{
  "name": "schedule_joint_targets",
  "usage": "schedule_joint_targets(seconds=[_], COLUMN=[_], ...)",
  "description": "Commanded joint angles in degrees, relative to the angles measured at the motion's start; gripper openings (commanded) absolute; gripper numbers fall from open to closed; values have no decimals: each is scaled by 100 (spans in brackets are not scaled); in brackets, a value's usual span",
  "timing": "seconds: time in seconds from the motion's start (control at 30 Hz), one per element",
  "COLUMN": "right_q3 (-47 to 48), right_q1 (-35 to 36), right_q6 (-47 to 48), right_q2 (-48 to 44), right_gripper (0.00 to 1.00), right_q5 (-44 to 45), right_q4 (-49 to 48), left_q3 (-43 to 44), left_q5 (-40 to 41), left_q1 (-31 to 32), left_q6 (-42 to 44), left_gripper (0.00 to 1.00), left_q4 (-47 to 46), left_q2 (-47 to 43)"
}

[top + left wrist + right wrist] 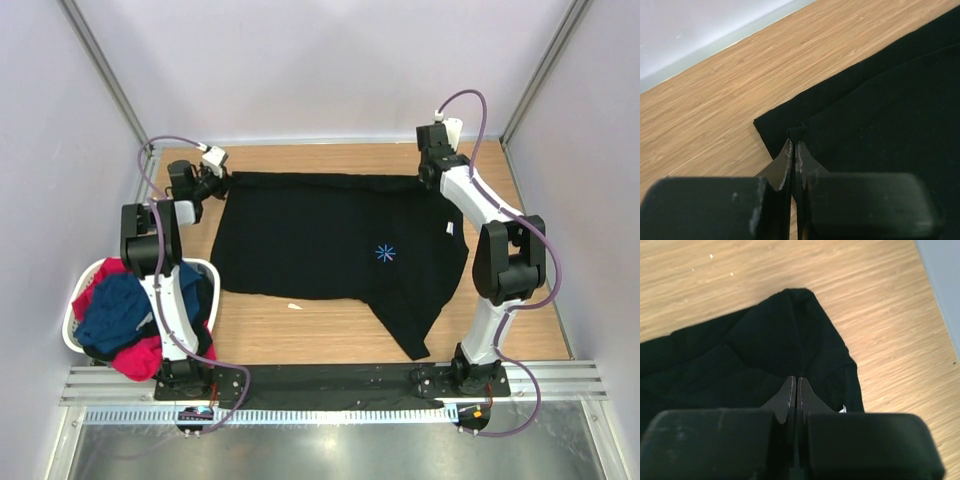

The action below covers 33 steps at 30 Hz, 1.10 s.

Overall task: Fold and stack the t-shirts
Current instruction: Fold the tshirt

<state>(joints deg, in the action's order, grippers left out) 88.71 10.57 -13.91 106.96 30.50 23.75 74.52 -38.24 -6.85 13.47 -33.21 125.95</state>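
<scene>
Left tool (794, 147) and right tool (796, 382) pinch black t-shirt (330, 240) corners (table (300, 160) beyond).

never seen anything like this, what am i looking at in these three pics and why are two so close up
This is a robot with two arms, a left arm and a right arm, bolted to the near edge of a wooden table. The wide picture comes from a camera above and behind them. The two close-ups come from small cameras on the wrists, each looking past that arm's own two-finger hand. A large black t-shirt with a small light-blue starburst mark lies spread on the table. The left hand and the right hand are each closed, pinching a far corner of it. At the left, a white laundry basket holds a navy t-shirt and a red-pink one.
</scene>
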Motion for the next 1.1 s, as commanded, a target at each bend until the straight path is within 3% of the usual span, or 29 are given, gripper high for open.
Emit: schedule_joint_targets(seconds=[0.0, 0.17, 0.33, 1.07], right_q3=[-151, -230, -565, -354], right_q1=[33, 121, 139, 156], right_q6=[-410, -691, -823, -674], right_q2=[-369, -447, -632, -1010], right_gripper=[1, 1, 1, 1], right_q5=[-44, -71, -9, 62], right_q4=[33, 552, 526, 842], left_q3=[45, 36, 106, -95], left_q5=[-245, -202, -272, -826], left_q1=[-106, -132, -185, -369], left_q6=[630, 823, 937, 1614], left_gripper=[0, 0, 0, 0], left_q4=[157, 350, 464, 1000], left_q2=[-440, -475, -457, -879])
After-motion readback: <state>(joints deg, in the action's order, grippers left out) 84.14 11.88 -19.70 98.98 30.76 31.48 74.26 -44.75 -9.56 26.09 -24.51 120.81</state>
